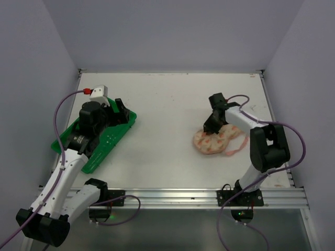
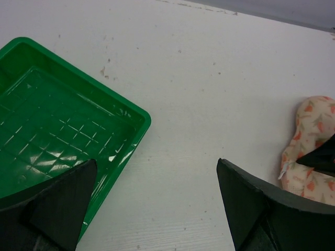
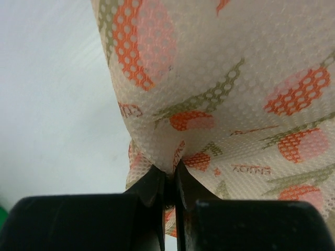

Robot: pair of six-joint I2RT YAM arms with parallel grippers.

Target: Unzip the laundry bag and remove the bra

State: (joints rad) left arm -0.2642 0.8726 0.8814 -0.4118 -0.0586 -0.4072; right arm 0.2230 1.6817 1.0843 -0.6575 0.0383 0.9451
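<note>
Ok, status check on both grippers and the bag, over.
Right gripper shut, pinching laundry bag fabric. Left gripper open, empty, by green tray corner. Bra not visible; zip state unclear. Nothing blocking the bag.

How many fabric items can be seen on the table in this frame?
1: the laundry bag, right of centre, with a fold of its cloth pinched in the right pincer. No bra shows; it may be hidden inside the bag.

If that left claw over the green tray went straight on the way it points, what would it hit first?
Most likely bare table, just past the green tray; the left gripper aims between tray and laundry bag.
</note>
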